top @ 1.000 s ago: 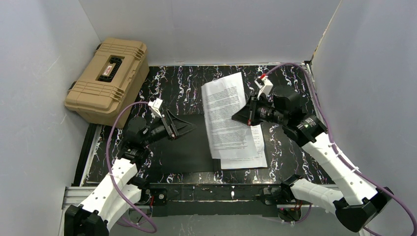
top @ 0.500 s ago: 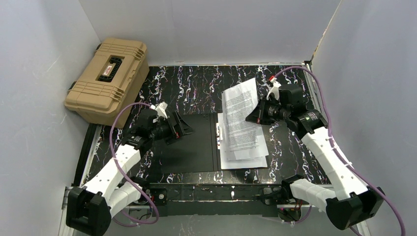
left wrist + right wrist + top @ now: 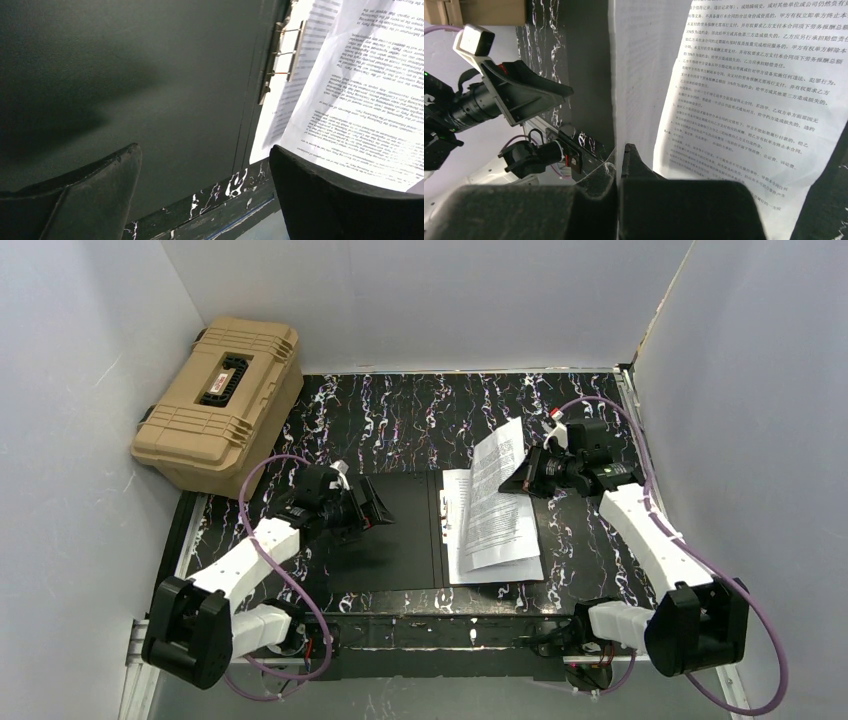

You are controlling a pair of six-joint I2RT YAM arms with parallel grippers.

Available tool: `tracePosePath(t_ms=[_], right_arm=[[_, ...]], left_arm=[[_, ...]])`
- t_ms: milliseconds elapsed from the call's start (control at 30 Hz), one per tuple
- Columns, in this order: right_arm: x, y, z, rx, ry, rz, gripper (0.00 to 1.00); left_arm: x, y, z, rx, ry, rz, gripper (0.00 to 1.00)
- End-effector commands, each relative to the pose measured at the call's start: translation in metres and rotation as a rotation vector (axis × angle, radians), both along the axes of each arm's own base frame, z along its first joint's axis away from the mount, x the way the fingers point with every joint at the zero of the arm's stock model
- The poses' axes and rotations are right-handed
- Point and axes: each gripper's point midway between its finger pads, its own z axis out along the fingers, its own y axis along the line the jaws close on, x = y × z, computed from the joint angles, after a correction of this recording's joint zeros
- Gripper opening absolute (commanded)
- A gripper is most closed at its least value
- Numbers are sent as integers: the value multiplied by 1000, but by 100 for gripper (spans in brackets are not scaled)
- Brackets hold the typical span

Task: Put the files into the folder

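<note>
The folder (image 3: 385,540) lies open and flat, its black inside up. The files (image 3: 495,535) lie on its right half. My right gripper (image 3: 522,476) is shut on the far right edge of the top sheet (image 3: 497,455) and holds that edge lifted and tilted. In the right wrist view the gripper (image 3: 619,150) pinches this sheet (image 3: 634,75) edge-on, with another printed sheet (image 3: 749,125) beside it. My left gripper (image 3: 374,506) hangs open and empty over the folder's left half. In the left wrist view (image 3: 205,155) it sees the black inside (image 3: 150,75) and the files (image 3: 360,100).
A tan ribbed hard case (image 3: 220,400) stands at the back left. White walls close in the left, back and right. A metal clip (image 3: 280,55) sits at the folder's spine. The black marbled mat (image 3: 420,410) lies under everything. The left arm shows in the right wrist view (image 3: 509,95).
My right gripper has drawn the held sheet to the right and lower, onto the stack on the folder's right half. My left gripper has come down lower, still open.
</note>
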Motion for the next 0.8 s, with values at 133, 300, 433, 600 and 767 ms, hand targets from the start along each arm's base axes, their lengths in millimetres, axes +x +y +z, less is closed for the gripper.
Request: tracePosePath(t_ms=[133,300,433,600,767], right_arm=[[17,5,-17,82,19,0,1],[19,-2,-46,38,64,1,1],[19,-8,-69,-9,100,-7,1],[21,-22,-84,-109,90,-30,1],[22,-44,-95,-243,71,-71,1]], left_arm=[[8,-2,-8,31,12,18,98],[9,-4,-12,33,20,8,98],[10,-5,-15,32,29,5,98],[10,-5,-16,35,28,3,98],[10,-5,-18,38,30,1,98]])
